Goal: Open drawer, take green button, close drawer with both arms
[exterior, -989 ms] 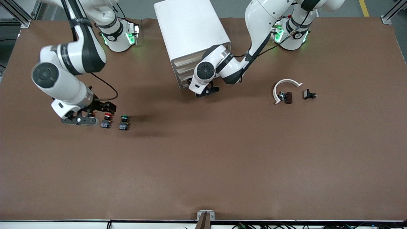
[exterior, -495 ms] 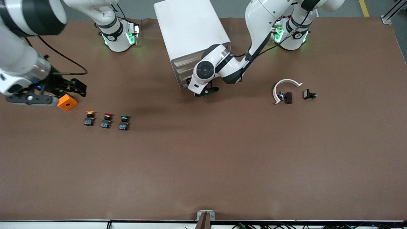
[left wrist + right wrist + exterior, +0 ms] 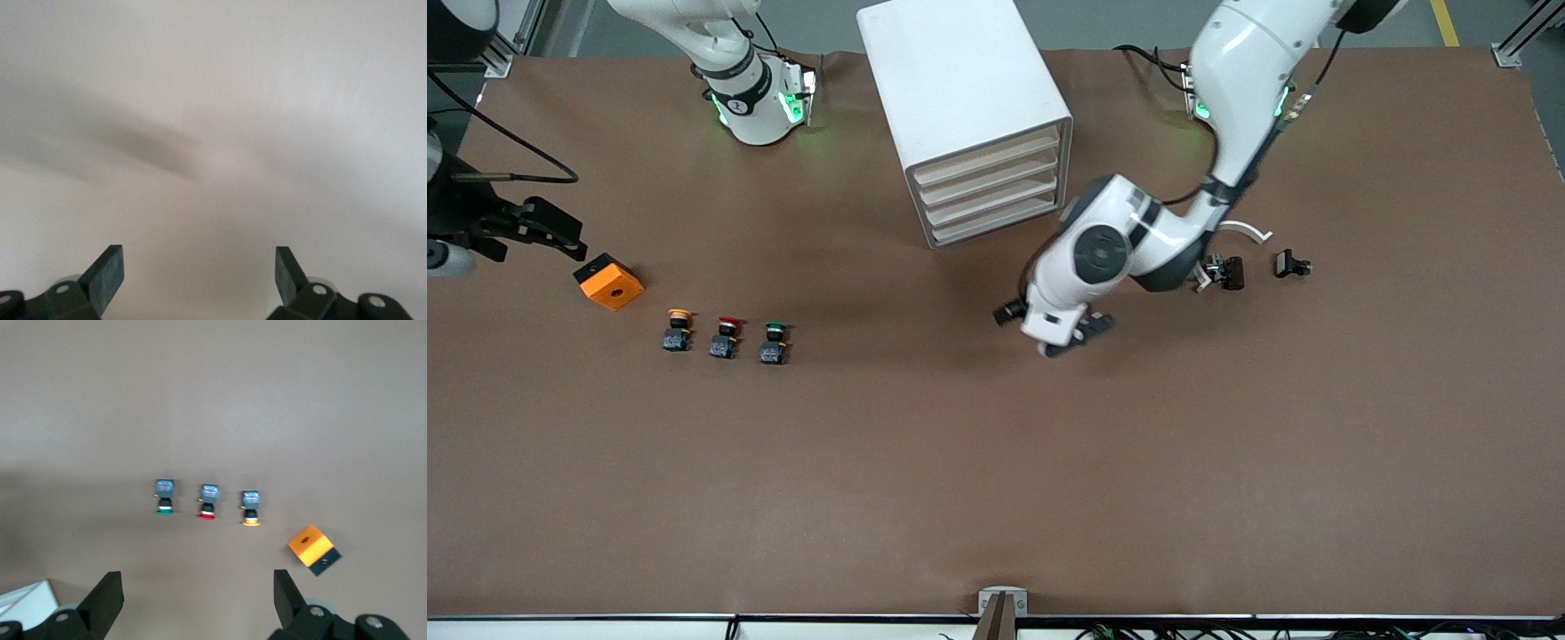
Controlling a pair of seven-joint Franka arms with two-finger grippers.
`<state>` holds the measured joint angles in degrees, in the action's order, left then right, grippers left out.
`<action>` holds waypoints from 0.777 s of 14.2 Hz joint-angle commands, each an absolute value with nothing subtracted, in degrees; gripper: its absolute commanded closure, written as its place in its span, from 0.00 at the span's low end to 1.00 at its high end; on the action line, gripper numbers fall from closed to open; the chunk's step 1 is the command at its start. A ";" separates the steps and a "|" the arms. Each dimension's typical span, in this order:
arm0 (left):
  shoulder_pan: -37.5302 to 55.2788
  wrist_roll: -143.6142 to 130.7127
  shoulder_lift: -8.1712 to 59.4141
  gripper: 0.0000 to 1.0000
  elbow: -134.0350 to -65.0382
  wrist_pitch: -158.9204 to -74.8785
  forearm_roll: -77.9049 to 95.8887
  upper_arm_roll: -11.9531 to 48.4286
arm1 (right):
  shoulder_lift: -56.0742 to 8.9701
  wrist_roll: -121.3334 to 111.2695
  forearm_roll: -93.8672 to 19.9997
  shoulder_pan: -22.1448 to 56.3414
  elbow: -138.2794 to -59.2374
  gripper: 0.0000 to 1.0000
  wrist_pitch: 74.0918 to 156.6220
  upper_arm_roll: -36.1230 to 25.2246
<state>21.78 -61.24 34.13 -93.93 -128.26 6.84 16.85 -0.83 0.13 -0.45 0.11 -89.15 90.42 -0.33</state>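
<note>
Fingers (image 3: 107,277) of the left gripper (image 3: 199,280) are spread wide with nothing between them. This gripper (image 3: 1060,338) hangs over bare table (image 3: 996,462), near the white cabinet (image 3: 965,116) and toward the front camera from it. The right gripper (image 3: 198,600) is spread wide too and holds nothing. In the front view it (image 3: 543,233) is up at the right arm's end of the table, just beside an orange block (image 3: 609,282).

The cabinet has four drawers, one above the other. All four are pushed in, so what is inside them cannot be seen. The lowest drawer (image 3: 996,221) shows only its cream front strip.

The green button (image 3: 774,343) stands on the table, well apart from the cabinet, nearer to the front camera and toward the right arm's end. It is the closest to the cabinet in a short row of three. The red button (image 3: 724,338) is in the middle and the yellow button (image 3: 677,330) is nearest the orange block. The right wrist view looks down on the same row (image 3: 165,497).

A white curved piece (image 3: 1240,233) and two small dark parts (image 3: 1291,264) lie toward the left arm's end from the cabinet.
</note>
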 commanded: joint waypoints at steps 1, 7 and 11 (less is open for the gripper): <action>15.84 -59.60 29.19 0.00 -94.83 -127.53 2.47 17.31 | -2.02 -1.05 -2.99 -2.72 -86.57 0.00 89.03 0.44; 2.21 -40.46 22.42 0.00 -87.82 -112.98 0.00 17.23 | -2.02 -1.14 -2.64 -2.55 -85.69 0.00 88.95 0.61; -5.00 -33.94 20.13 0.00 -81.66 -103.20 -1.05 17.05 | -2.02 -1.14 -2.46 -4.38 -85.17 0.00 88.95 0.88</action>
<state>-3.12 -36.38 20.74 -84.15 -107.10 0.87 16.67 -1.06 -0.46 -2.06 -1.92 -87.46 90.14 0.00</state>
